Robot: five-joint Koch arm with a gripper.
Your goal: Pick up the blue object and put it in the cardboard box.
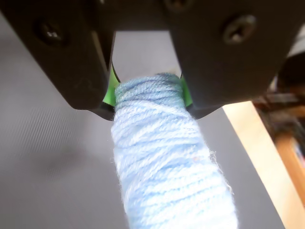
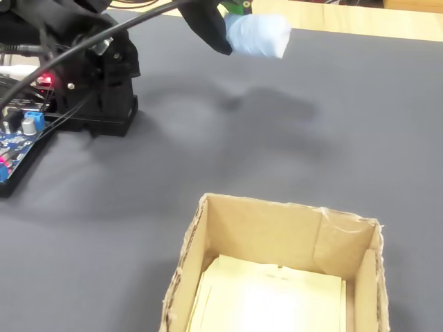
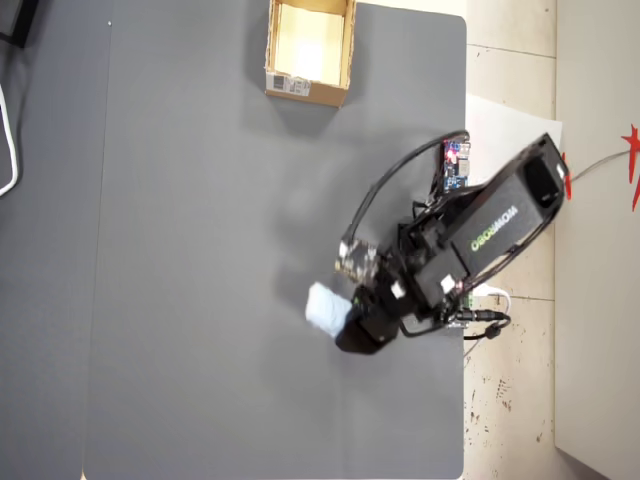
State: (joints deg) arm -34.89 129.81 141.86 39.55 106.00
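Yarn-like strands wrap the blue object [image 1: 167,157], a pale light-blue, fuzzy, rounded block with loose fibres standing off its edges. In the wrist view it fills the lower middle of the frame, its upper end pinched between the two black jaws of the gripper [image 1: 148,93], whose green pads [image 1: 110,90] press against it on both sides. In the fixed view the block [image 2: 257,36] hangs in the air at the top of the frame, held clear of the mat, with a soft shadow on the mat below it. In the overhead view it [image 3: 326,309] sticks out to the left of the gripper [image 3: 345,315], well apart from the cardboard box [image 3: 345,50].

White and green letters run along the black arm [image 3: 480,235] in the overhead view, but they are too small to read with confidence. The box carries a white barcode label [image 3: 290,86] on the outer side that faces the arm; its print cannot be read. Its inside is pale yellowish, and in the fixed view its torn corrugated rim [image 2: 291,206] sits nearest the camera.

A dark grey mat [image 3: 200,300] covers the work surface. A small blue circuit board [image 3: 456,168] with a red light lies by the arm's base at the right edge of the mat. Beyond the mat there is light wood [image 2: 346,17] in the fixed view, and pale floor tiles [image 3: 510,60] in the overhead view.
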